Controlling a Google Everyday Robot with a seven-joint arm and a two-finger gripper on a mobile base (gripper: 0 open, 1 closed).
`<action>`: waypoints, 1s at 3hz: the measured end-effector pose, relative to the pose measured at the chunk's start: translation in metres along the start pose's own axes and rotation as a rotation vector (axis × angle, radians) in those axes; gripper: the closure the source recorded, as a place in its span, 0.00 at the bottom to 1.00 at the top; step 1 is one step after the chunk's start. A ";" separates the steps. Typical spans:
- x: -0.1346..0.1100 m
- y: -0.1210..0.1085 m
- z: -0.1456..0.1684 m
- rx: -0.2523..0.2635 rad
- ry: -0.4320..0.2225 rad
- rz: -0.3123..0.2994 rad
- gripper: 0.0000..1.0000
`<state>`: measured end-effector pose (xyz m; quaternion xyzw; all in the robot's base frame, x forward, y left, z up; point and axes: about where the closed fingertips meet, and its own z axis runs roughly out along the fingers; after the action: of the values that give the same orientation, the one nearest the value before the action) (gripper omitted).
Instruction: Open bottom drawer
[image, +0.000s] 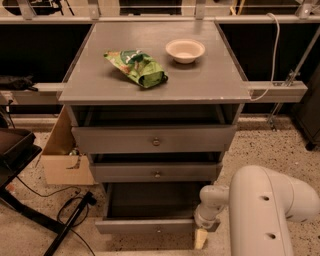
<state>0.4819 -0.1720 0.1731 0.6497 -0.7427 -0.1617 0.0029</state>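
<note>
On the floor (260, 150) at far left I see a cardboard box (64, 165). Up on the counter (200, 85) lie a green bag (137, 67) and, right of it, a bowl (185, 50). Below them the bottom drawer (145, 226) stands pulled out, dark inside. My claw (201, 238) sits at the right end of its front panel; I cannot tell whether it is spread or pressed together.

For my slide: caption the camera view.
End effector at the right front corner of the open bottom drawer.
</note>
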 end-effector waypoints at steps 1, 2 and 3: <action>-0.002 -0.005 0.002 -0.007 0.000 -0.010 0.00; -0.014 -0.027 0.022 -0.021 0.007 -0.063 0.00; -0.014 -0.027 0.022 -0.021 0.007 -0.063 0.00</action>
<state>0.5055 -0.1563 0.1489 0.6732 -0.7202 -0.1674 0.0074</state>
